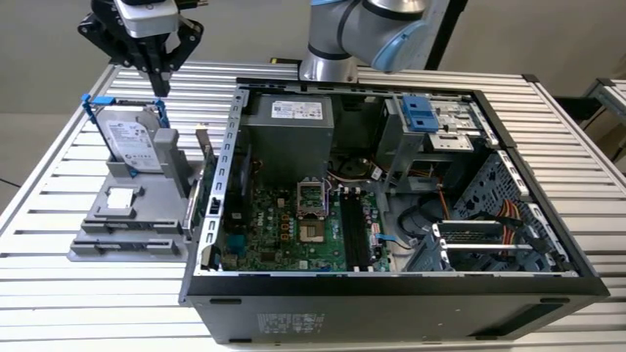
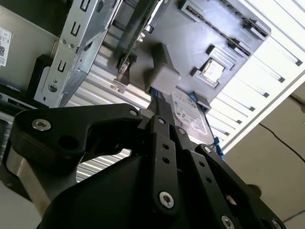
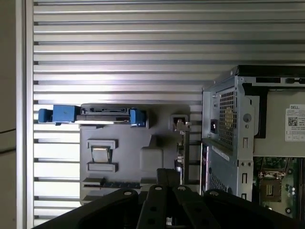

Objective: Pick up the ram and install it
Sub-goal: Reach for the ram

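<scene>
Exterior view: angular black pincer, slatted table

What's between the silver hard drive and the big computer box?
In the exterior view, the grey holder's upright block and the thin ram, standing on edge.

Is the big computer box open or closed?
Open. The computer case has no top cover, so the green motherboard inside shows.

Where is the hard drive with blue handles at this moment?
In the exterior view the hard drive stands upright in the grey holder, at the exterior view's left of the open computer case, below the gripper.
</scene>
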Motion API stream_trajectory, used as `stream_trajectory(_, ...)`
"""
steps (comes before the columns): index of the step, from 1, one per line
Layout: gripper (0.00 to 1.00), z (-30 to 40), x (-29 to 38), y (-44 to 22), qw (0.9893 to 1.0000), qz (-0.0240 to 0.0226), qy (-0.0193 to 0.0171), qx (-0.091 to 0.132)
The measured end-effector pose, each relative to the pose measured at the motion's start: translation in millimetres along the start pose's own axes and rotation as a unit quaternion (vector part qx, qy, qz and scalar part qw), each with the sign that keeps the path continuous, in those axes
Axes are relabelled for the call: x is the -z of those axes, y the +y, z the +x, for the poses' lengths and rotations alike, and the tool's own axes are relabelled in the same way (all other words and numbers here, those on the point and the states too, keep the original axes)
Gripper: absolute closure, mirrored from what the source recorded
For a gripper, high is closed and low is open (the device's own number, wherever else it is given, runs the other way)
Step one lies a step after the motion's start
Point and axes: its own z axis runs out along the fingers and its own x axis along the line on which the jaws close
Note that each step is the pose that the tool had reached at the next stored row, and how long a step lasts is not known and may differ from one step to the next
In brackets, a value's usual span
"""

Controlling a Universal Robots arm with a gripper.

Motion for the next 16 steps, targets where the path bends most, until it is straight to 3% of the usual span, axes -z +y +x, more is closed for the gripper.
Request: stream_trajectory(16, 1.0, 11.7, -0.6, 0.6, 1.0, 0.0, 0.0048, 0.0)
